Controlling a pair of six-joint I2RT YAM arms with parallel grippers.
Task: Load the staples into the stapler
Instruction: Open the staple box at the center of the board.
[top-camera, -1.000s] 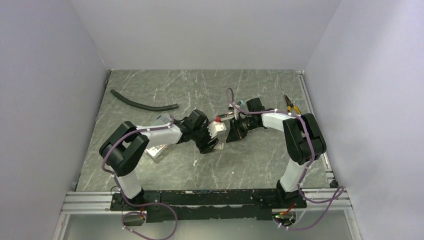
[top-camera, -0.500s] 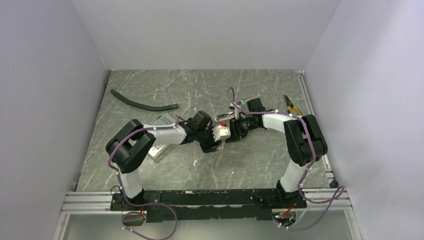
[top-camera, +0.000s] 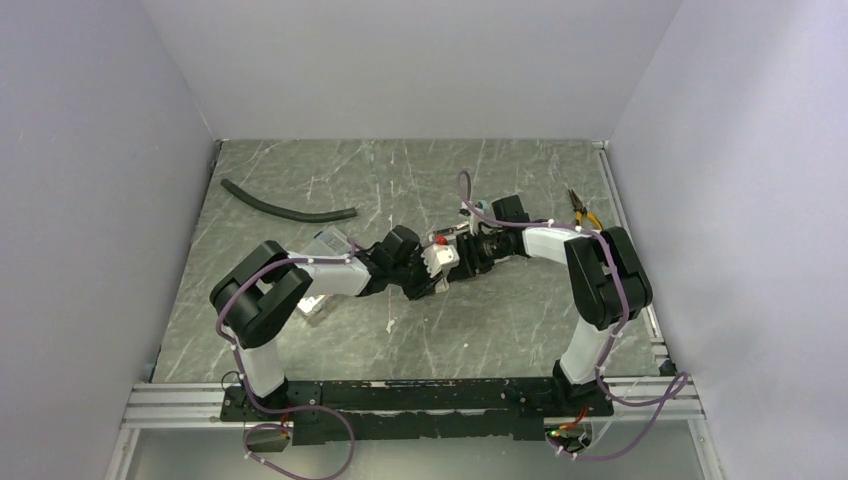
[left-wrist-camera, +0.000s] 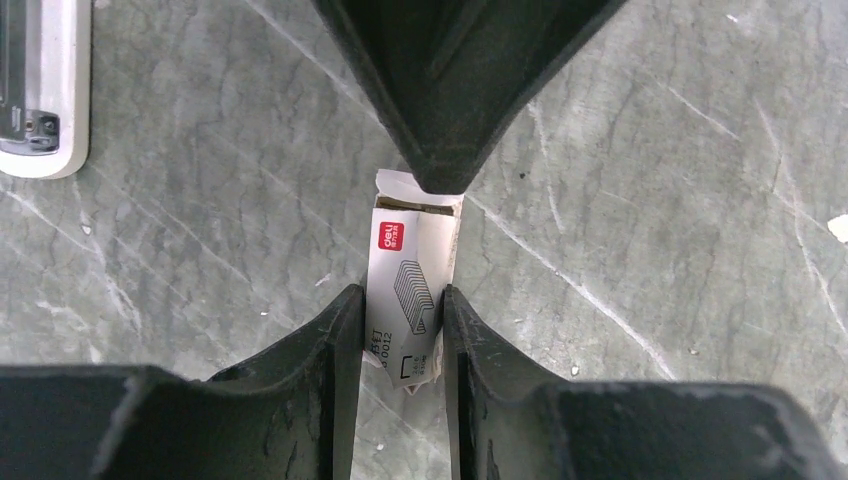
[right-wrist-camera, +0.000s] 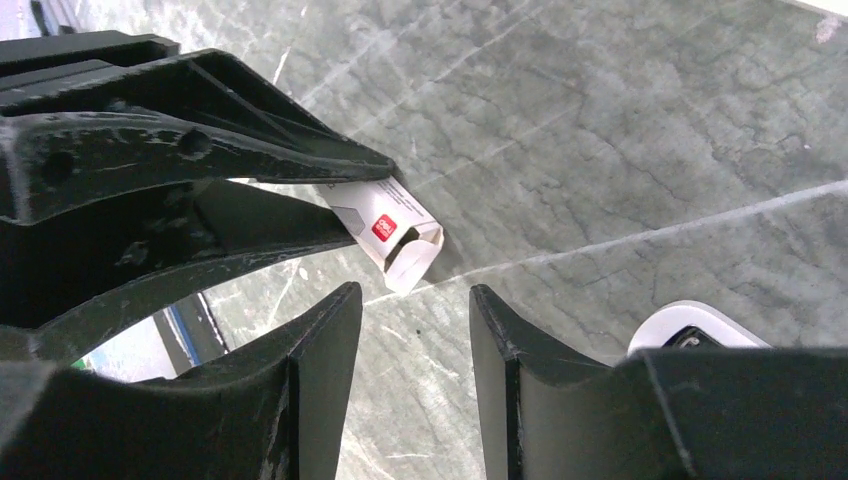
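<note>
The staples are a small white cardboard box with a red mark. My left gripper is shut on its sides and holds it above the table, its end flap open. In the top view the box sits between the two grippers at mid-table. My right gripper is open and empty, with the box's open flap just ahead of its fingertips. Its dark fingers point at the box's open end in the left wrist view. A white stapler lies on the table beside us, and part of one shows in the right wrist view.
A stapler part lies just behind the grippers. A pale item lies near my left arm. A black hose lies at the back left. Pliers lie at the back right.
My right gripper has stayed close up to the staple box. My left gripper has shifted slightly right and back and closed on the box.
</note>
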